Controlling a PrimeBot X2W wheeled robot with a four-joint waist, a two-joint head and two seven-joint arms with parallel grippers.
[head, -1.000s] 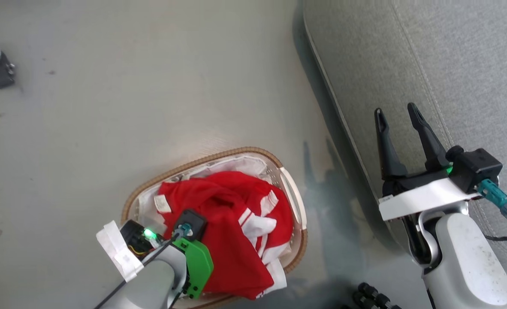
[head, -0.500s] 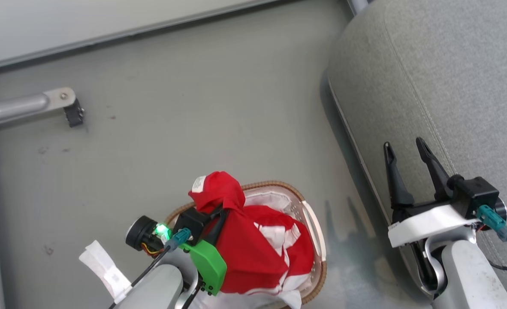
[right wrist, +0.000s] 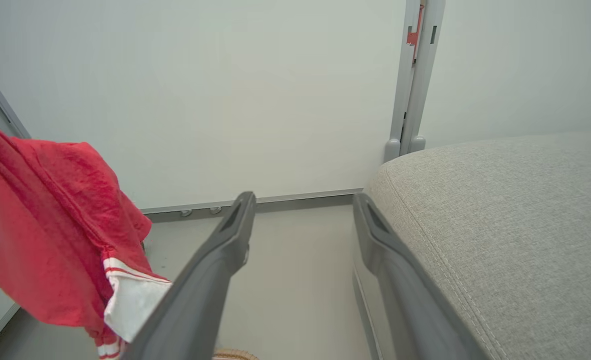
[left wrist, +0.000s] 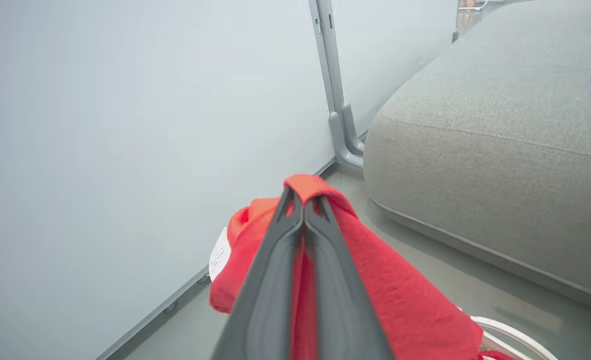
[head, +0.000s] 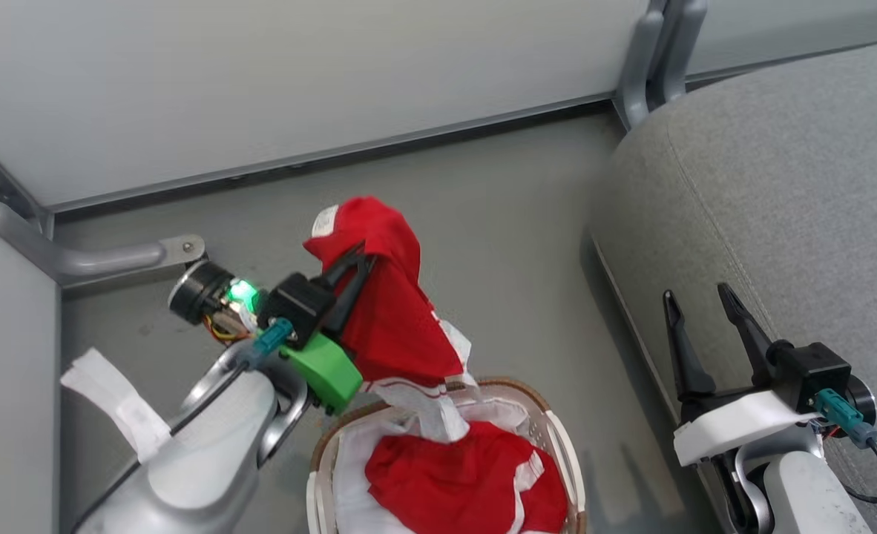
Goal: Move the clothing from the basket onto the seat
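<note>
My left gripper (head: 357, 261) is shut on a red garment (head: 386, 311) with white trim and a small white label, holding it up above the basket (head: 561, 452). The cloth drapes over the closed fingers of the left gripper (left wrist: 303, 200) and hangs down to the basket's rim. A second red garment (head: 468, 478) lies inside the basket on its white lining. The grey seat (head: 772, 193) fills the right side. My right gripper (head: 694, 300) stands open and empty at the seat's near edge; between its spread fingers the right gripper (right wrist: 303, 200) looks at floor, with the hanging garment (right wrist: 55, 220) to its left.
A pale wall panel with a grey floor rail (head: 334, 152) runs across the back. A grey upright post (head: 657, 52) stands at the seat's far corner and a curved metal bracket (head: 104, 259) juts out at the left. Bare grey floor (head: 513, 245) lies between basket and seat.
My left gripper has lifted the red garment up out of the basket, uncovering the second one. The head camera has tilted upward, bringing the wall into view. The right gripper stays open.
</note>
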